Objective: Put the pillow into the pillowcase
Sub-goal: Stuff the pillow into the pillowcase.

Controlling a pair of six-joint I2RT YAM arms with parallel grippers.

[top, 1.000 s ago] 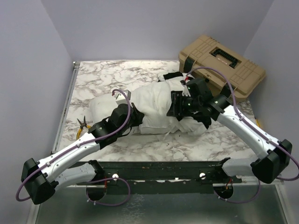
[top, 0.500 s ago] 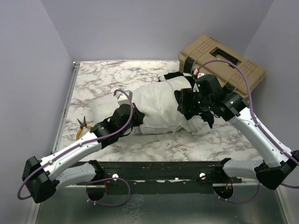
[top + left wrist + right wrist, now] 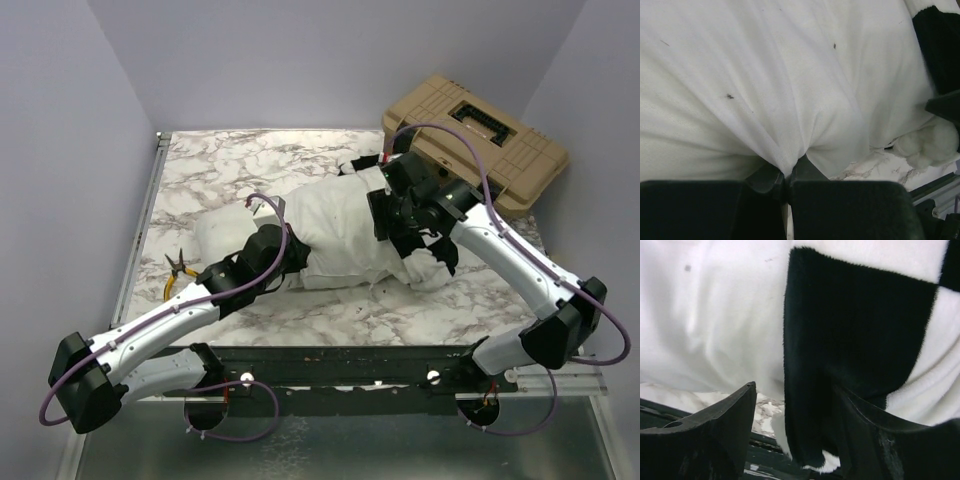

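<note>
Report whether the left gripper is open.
No, the left gripper is shut, its fingertips pinching a fold of the pillow.

My top cam: high behind rig, looks down on table [image 3: 230, 160]. Wrist cams v. close, both share pillow [image 3: 790, 75] w/ top.

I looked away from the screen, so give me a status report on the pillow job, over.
Left pincer shut on pillow. Right pincer open, pillowcase edge hanging between its tips. Toolbox close beyond it.
</note>
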